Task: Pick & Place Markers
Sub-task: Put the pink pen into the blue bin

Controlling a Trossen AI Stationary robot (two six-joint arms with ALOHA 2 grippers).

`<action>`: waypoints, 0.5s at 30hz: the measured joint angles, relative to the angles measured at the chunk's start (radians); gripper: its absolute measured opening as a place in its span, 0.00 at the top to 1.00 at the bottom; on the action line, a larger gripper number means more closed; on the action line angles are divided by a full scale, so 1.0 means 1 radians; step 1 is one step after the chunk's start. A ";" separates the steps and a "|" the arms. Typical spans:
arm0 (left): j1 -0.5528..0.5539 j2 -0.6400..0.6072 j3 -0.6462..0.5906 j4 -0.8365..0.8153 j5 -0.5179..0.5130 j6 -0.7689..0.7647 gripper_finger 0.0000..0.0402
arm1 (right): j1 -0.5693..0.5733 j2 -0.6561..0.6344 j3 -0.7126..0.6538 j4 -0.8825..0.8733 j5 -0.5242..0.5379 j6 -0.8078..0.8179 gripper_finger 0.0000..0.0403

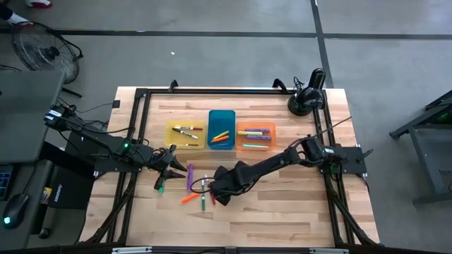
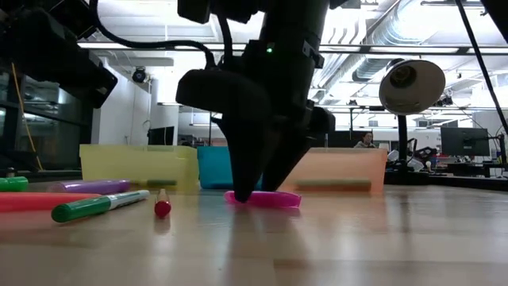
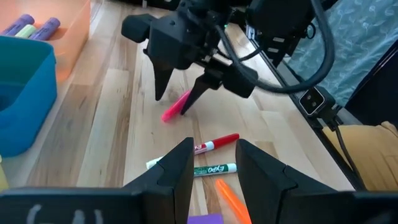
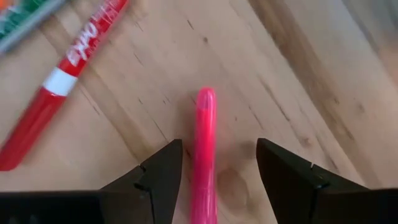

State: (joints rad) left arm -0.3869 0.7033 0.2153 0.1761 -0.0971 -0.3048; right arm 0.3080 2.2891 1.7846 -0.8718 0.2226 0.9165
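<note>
A pink marker [image 4: 204, 149] lies flat on the wooden table. My right gripper [image 4: 219, 146] points down over it, open, with one finger on each side of the marker and the fingertips close to the tabletop [image 2: 255, 191]; I see no touch. Loose markers lie nearby: a red one [image 3: 217, 144], a green one [image 3: 205, 169], an orange one [image 3: 231, 199] and a purple one [image 1: 189, 176]. My left gripper [image 3: 214, 146] waits open at the left of this group [image 1: 173, 166], with nothing between its fingers.
Three trays stand in a row behind the loose markers, each holding markers: yellow [image 1: 185, 134], blue [image 1: 221, 129], orange [image 1: 255, 136]. A black lamp-like device [image 1: 305, 99] sits at the far right corner. Bare wood stretches toward the near edge.
</note>
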 joint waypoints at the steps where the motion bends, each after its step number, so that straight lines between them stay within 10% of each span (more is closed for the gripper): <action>1: 0.000 0.000 0.000 0.000 -0.001 -0.003 0.71 | 0.000 0.003 0.000 -0.001 -0.004 0.003 0.52; 15: 0.000 0.000 0.000 -0.002 -0.002 -0.015 0.71 | -0.016 0.018 0.004 0.001 -0.101 -0.019 0.66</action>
State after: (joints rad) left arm -0.3866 0.7032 0.2153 0.1742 -0.0994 -0.3199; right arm 0.2923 2.3070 1.7882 -0.8712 0.1215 0.8977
